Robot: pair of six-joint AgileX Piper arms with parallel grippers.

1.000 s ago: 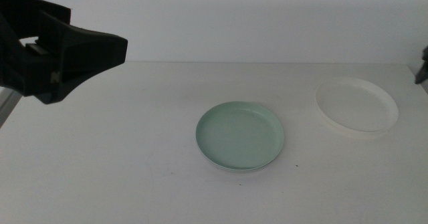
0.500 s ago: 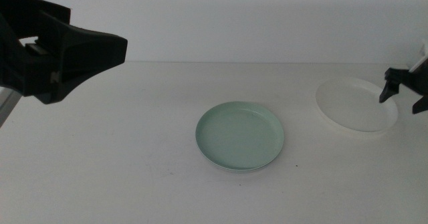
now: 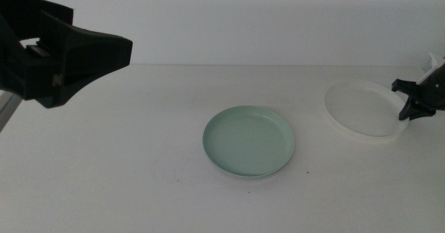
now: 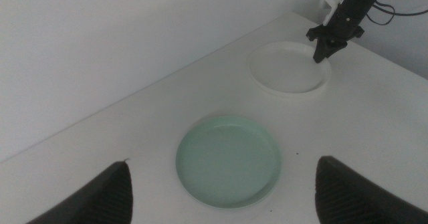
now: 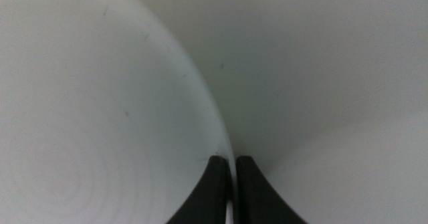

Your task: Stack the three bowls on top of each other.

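The mint green bowl (image 3: 249, 141) lies at the table's middle, with a pale rim (image 3: 245, 175), seemingly the grey bowl, showing just under its near edge. The white bowl (image 3: 363, 108) lies at the right. My right gripper (image 3: 406, 105) is at the white bowl's right edge; in the right wrist view the gripper (image 5: 233, 177) is shut on the white bowl's rim (image 5: 207, 110). My left gripper (image 3: 104, 55) hangs high at the far left, open and empty. Its wrist view shows the green bowl (image 4: 227, 158), the white bowl (image 4: 287, 67) and the right gripper (image 4: 328, 47).
The white table (image 3: 139, 163) stretches bare around the bowls up to a pale back wall (image 3: 243, 24). A small dark speck (image 3: 309, 171) lies right of the green bowl.
My right gripper came in from the right edge, reached the white bowl's right rim and shut on it. The white bowl shifted slightly left. The left arm has not moved.
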